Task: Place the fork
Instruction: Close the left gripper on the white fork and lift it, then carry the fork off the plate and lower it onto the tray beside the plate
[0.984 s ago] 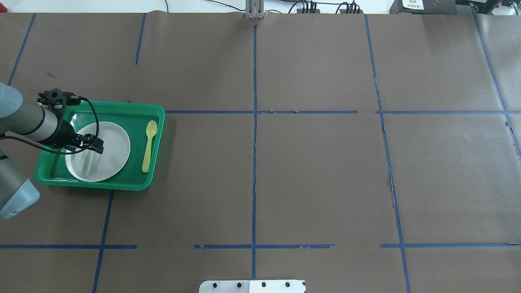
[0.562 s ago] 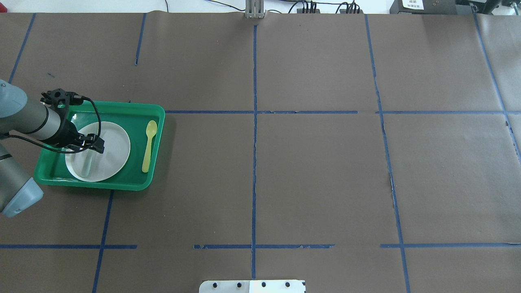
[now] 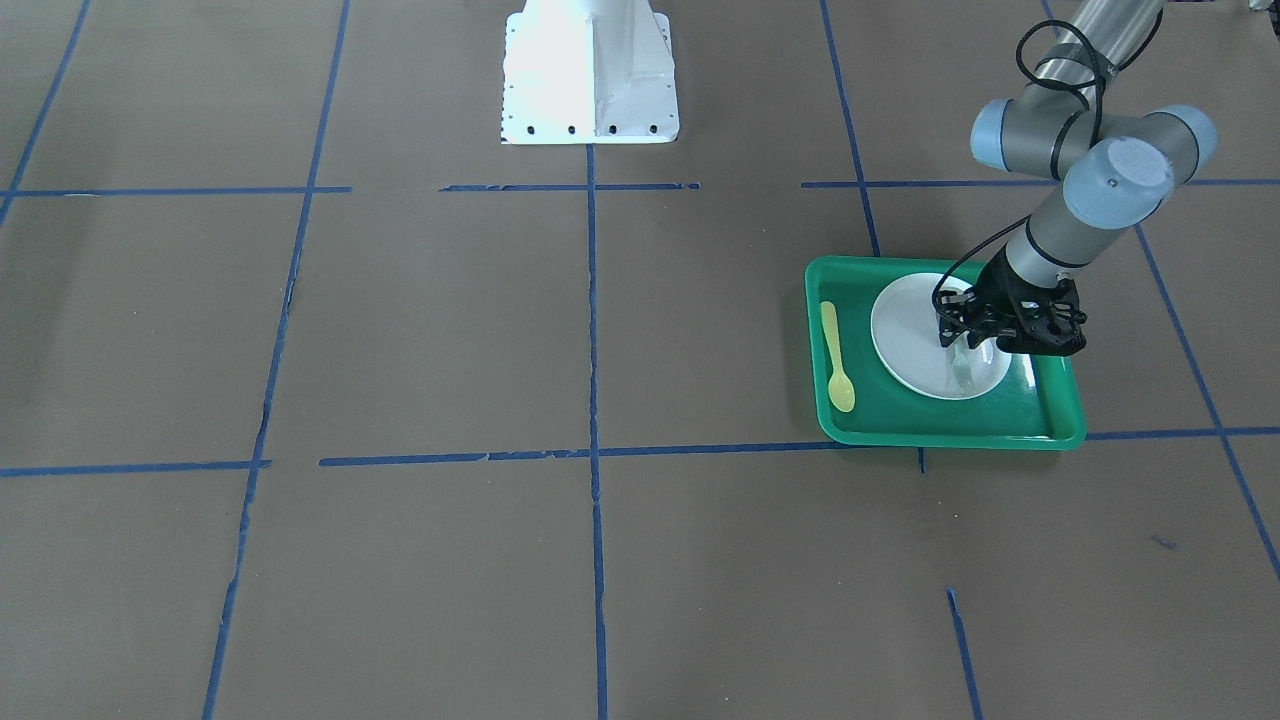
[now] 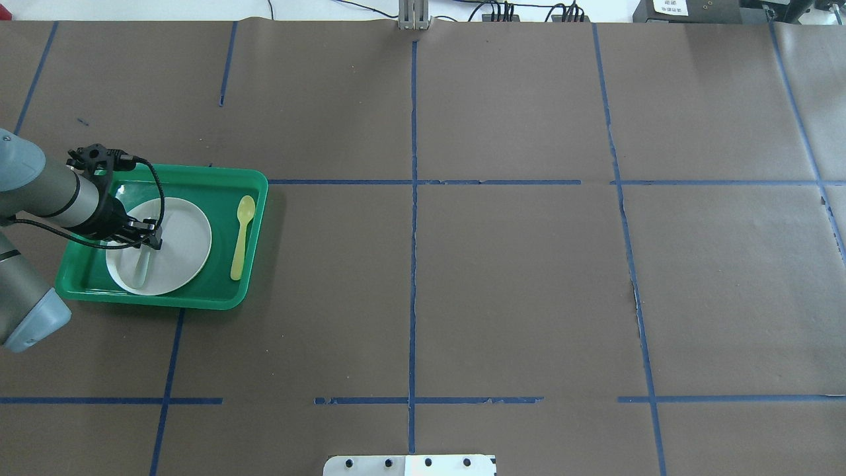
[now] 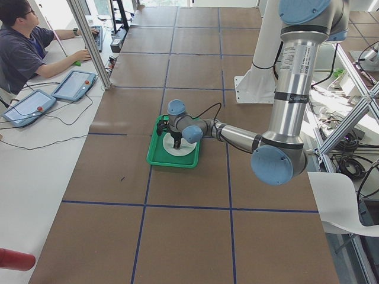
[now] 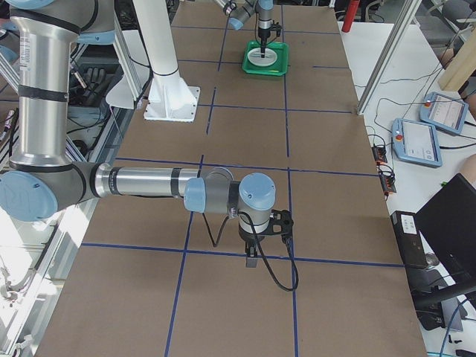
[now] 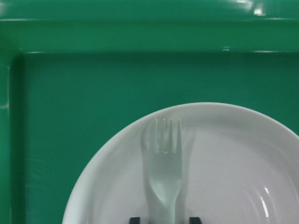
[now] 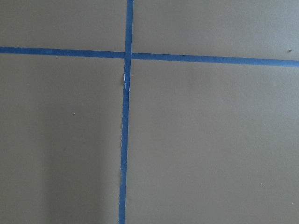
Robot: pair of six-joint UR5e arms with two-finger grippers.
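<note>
Tray: a green tray [image 4: 198, 173] sits on the brown paper surface [image 4: 515, 284], on the robot's left side.
Plate: a white plate [image 4: 188, 241] lies in the tray, closer to its near wall than to its far wall.
Spoon: a yellow spoon [image 4: 242, 238] lies on the tray floor on the plate's right, apart from it, with its bowl away from the robot.
In the way: a black cable [image 4: 157, 198] loops from the wrist over the far part of the plate. In the overhead view the left jaws hide the middle of the fork.
Fork place: the fork [image 7: 164, 172] lies flat on the plate, on its left half.
Fork axis: it runs roughly near to far across the plate. The tines point away from the robot and end just short of the far rim, and the handle points back toward the robot.
Left arm: the left arm [image 4: 46, 192] reaches over the tray's left edge, wrist bent down, with the jaws pointing down at the plate.
Left jaws: open. The dark fingertips [image 7: 134, 220] stand either side of the handle with a gap on each side, so they grip nothing.
Right arm: the right arm [image 6: 149, 182] is stretched high over the surface, well apart from the tray, above a crossing of blue tape lines [image 8: 126, 116].
Right jaws: they point down. I cannot tell whether they are open or closed.
</note>
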